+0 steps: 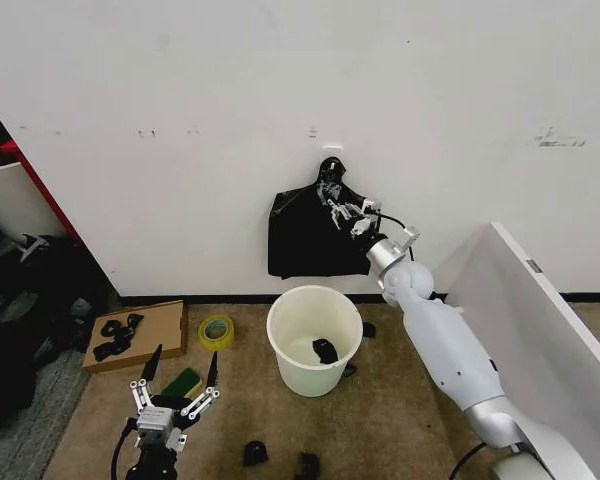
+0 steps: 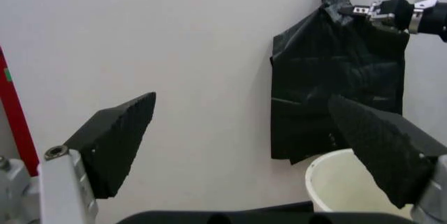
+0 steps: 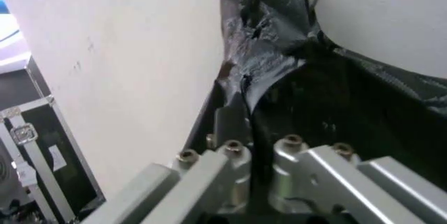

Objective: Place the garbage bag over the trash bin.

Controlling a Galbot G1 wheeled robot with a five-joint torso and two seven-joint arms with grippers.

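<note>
One trash bin [image 1: 314,338] stands on the brown floor [image 1: 410,420] close to the white wall [image 1: 180,120]. It is round and cream-white, and it stands upright. Inside it, at the bottom, lies one small black thing [image 1: 325,350]. I cannot tell what that thing is.

One garbage bag [image 1: 305,235] hangs flat against the wall, just above and behind the bin. It is black and shiny, and its top is bunched into a little knot [image 1: 331,172]. The bag is not over the bin.

One flat cardboard box [image 1: 138,335] lies on the floor to the left of the bin. Some black bits [image 1: 118,336] lie on top of it. One roll of yellow-green tape [image 1: 216,331] lies between the box and the bin. Two small black lumps [image 1: 255,453] lie on the floor in front of the bin. One white board [image 1: 540,320] leans at the right.

The right tool [image 1: 346,214] is up at the wall, near the top of the bag, just under the knot. In the right wrist view its fingers [image 3: 231,166] are close together with a fold of the black plastic pinched between them.

The left tool [image 1: 177,388] is high up, over the floor, left of the bin and well away from the bag. Its two black fingers [image 2: 115,140] are spread wide and hold nothing. A green and yellow sponge [image 1: 183,383] lies on the floor under it.
</note>
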